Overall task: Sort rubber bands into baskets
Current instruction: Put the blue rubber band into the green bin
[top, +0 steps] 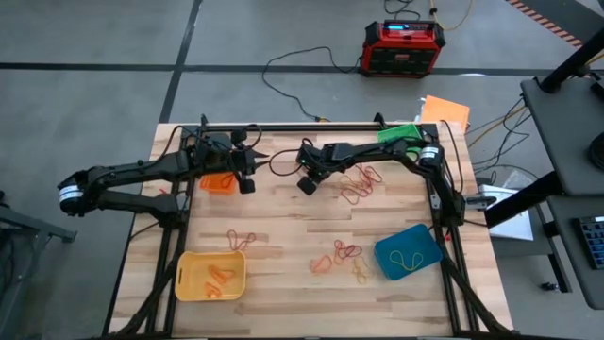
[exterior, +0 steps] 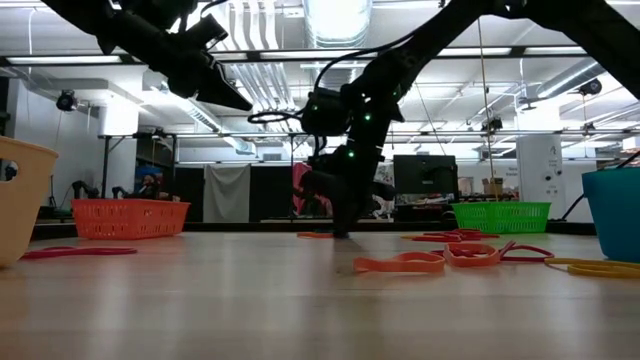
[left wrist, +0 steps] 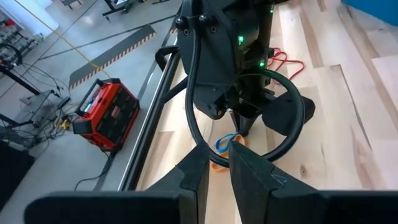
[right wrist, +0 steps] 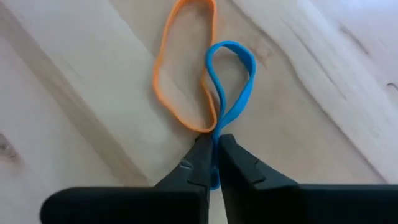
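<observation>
The right gripper (right wrist: 213, 163) is down at the far middle of the table (top: 283, 255), clenched on a blue rubber band (right wrist: 231, 81) that crosses an orange rubber band (right wrist: 180, 74). The likely snag is that the orange loop drags up with the blue one and ends in the wrong basket. The blue basket (top: 408, 251) sits near right. The left gripper (left wrist: 214, 168) hovers beside the orange basket (top: 219, 182), fingers nearly closed.

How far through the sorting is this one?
Partly done. The yellow basket holds orange bands and the blue basket one yellow band. The right claw is shut on a blue rubber band beside an orange one. Loose bands remain on the table; the left claw waits nearby.
</observation>
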